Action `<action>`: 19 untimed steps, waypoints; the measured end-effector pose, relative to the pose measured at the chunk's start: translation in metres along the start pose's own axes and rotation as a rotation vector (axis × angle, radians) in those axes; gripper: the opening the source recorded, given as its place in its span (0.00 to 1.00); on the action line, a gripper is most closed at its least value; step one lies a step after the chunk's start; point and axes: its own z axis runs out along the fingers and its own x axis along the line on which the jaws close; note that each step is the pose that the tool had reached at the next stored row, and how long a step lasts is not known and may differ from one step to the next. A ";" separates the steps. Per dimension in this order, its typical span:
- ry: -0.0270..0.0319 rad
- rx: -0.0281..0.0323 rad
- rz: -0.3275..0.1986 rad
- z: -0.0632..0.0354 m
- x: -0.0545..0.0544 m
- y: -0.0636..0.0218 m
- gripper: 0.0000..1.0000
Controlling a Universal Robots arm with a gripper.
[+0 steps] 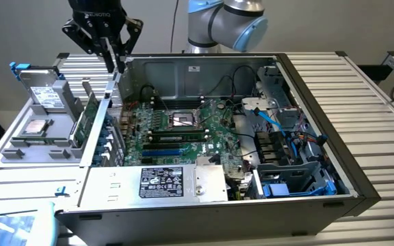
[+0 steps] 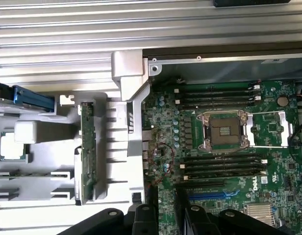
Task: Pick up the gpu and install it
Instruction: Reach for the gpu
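the gpu stands edge-on in the tray, its fan block hidden.

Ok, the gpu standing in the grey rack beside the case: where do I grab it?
I'd take the gpu by its free upper edge, coming straight down from above, jaws across the thin board. It stands on edge in the grey rack, whose slot walls flank its lower part.

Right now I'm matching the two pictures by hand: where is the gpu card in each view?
Exterior view: the gpu card stands on edge in the gray tray at the exterior view's left, just outside the computer case.
Wrist view: the gpu card is seen edge-on in that tray, beside the motherboard.
Shared landmark: the processor socket on the motherboard.
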 end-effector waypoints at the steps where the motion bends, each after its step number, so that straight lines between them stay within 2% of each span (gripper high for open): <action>1: 0.0000 -0.0002 0.000 -0.0001 0.004 0.0001 0.29; 13: 0.0001 -0.0018 0.000 -0.0009 0.059 0.0021 0.29; 19: 0.0001 -0.0019 0.000 -0.0009 0.086 0.0064 0.29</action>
